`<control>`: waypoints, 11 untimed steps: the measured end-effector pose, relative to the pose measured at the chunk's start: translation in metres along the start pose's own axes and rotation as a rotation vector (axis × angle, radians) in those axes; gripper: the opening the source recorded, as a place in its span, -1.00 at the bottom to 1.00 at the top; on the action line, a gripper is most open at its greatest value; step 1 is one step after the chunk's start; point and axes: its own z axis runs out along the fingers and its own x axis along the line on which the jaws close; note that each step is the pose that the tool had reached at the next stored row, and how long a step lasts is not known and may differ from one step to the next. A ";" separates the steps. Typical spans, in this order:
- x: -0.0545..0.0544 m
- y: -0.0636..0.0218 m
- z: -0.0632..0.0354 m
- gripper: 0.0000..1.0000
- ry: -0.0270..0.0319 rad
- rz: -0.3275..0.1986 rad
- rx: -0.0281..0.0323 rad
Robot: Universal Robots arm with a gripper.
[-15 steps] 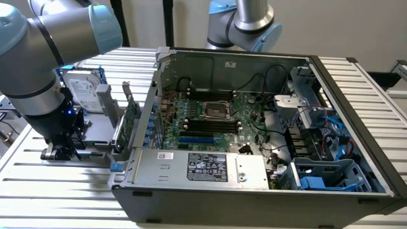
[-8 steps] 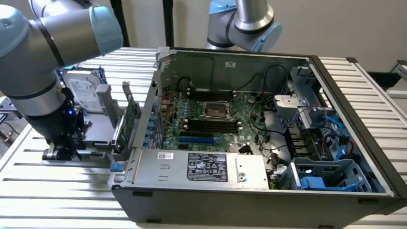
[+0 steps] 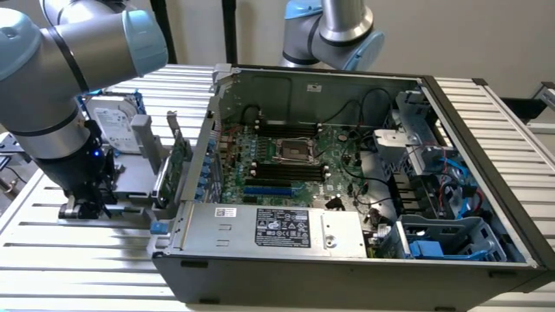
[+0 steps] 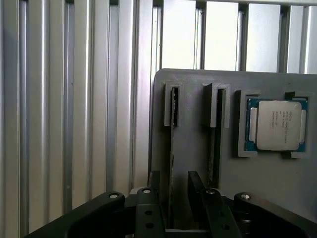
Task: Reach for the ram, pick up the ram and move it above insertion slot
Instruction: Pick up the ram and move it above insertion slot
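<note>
1. The tool hangs low over a gray holder on the bench.
2. In the exterior view, the holder sits on the left, outside the open computer case.
3. The tool is part open. Its two black fingers stand one on each side of the ram, with a little gap on both sides.
4. The ram stands on its thin edge in a groove of the gray holder. Nothing is gripping it.
5. A second groove runs just beside the first one. Next to that, a square silver chip lies in a pocket of the holder.
6. The insertion slot is a long black strip on the green board inside the case. It is well apart from the tool and the ram.
</note>
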 end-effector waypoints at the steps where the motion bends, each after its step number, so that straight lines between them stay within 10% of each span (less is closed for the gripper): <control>1: 0.000 0.0000 0.0000 -0.31 0.0000 0.000 -0.0001; 5: 0.000 0.0000 0.0000 -0.69 0.0002 0.000 -0.0001; 11: 0.000 0.0000 0.0000 -0.73 0.0000 -0.001 0.0000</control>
